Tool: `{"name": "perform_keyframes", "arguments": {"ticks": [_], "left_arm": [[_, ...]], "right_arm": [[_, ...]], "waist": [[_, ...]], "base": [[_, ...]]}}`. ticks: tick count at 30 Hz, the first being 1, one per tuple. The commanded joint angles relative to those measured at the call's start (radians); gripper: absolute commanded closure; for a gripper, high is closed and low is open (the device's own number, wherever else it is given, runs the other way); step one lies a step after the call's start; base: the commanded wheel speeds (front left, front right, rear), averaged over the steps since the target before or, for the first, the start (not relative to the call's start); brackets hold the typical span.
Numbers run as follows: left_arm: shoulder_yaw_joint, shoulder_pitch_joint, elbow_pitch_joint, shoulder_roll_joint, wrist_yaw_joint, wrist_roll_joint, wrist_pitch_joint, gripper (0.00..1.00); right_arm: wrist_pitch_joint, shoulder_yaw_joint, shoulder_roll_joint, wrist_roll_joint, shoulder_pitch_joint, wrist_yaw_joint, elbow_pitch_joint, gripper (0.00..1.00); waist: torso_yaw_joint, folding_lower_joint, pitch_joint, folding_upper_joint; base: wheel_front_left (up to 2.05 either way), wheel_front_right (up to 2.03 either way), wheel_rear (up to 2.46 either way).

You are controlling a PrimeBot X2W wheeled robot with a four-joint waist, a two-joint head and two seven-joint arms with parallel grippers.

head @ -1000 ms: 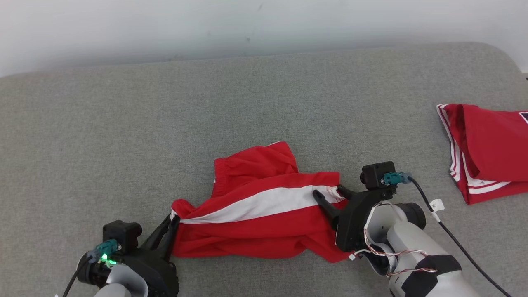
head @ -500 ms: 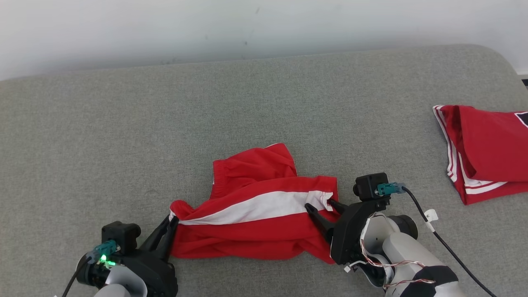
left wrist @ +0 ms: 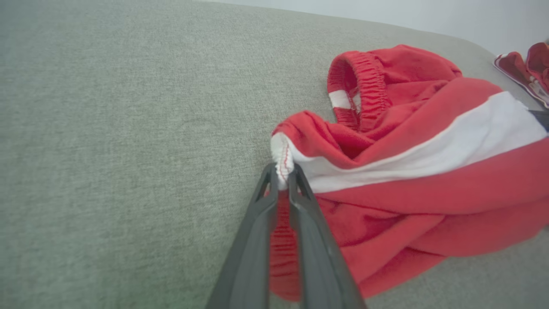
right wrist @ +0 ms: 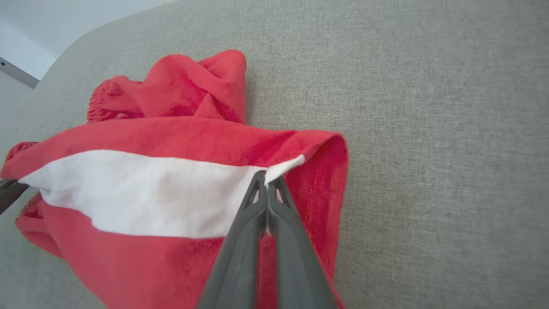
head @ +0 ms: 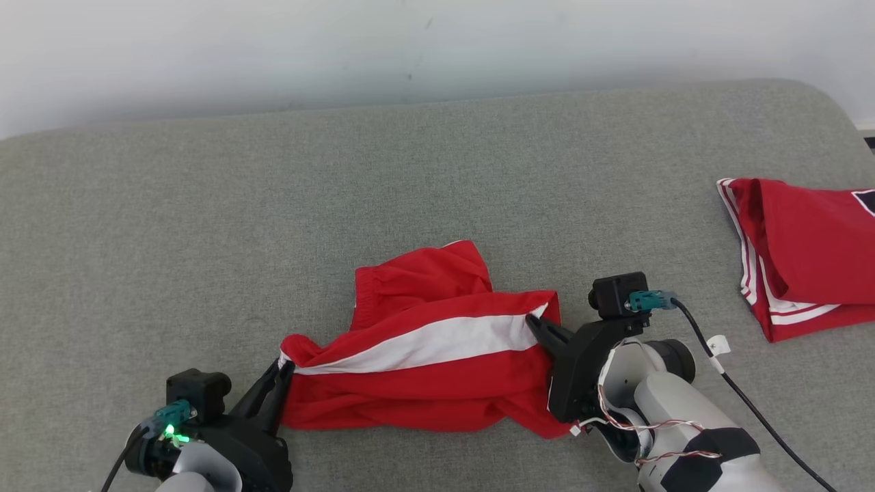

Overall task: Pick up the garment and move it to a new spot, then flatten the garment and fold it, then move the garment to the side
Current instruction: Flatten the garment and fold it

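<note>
The garment (head: 424,369) is a pair of red shorts with a broad white stripe, lying crumpled on the grey cushion. My left gripper (head: 284,372) is shut on its waistband corner at the left end; the left wrist view shows the white hem (left wrist: 282,161) pinched between the fingers (left wrist: 257,223). My right gripper (head: 536,324) is shut on the leg hem at the right end, where the white stripe (right wrist: 150,193) ends in the right wrist view. The elastic waistband (left wrist: 362,92) bunches up behind the stripe.
A second red garment (head: 803,253) with white striped trim lies folded at the right edge of the grey cushion (head: 205,239). A white wall (head: 410,48) runs behind the cushion's far edge. A black cable (head: 745,396) trails from my right wrist.
My right gripper's fingers, spread open at the leg hem before, have closed on the cloth. The left gripper has kept its hold. The head camera has shifted slightly.
</note>
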Motion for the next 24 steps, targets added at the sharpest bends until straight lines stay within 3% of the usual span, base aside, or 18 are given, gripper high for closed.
{"name": "perform_keyframes", "arguments": {"ticks": [1, 14, 24], "left_arm": [[0.003, -0.008, 0.001, 0.008, 0.002, -0.001, -0.010, 1.00], [0.101, -0.051, -0.152, -0.024, 0.003, -0.106, -0.010, 1.00], [0.161, -0.317, -0.200, -0.018, 0.020, -0.171, 0.084, 1.00]], "right_arm": [[-0.019, -0.008, 0.000, -0.015, -0.008, -0.003, 0.002, 1.00], [-0.131, -0.086, -0.051, -0.051, -0.061, -0.003, -0.101, 1.00], [-0.117, -0.112, -0.073, -0.066, -0.315, -0.003, -0.136, 1.00]], "waist": [[-0.001, 0.0001, -0.008, -0.0001], [-0.020, 0.0001, -0.052, -0.0001], [-0.073, 0.0001, 0.092, -0.0001]], "base": [[0.00, 0.00, 0.00], [0.00, 0.00, 0.00], [0.00, 0.00, 0.00]]}}
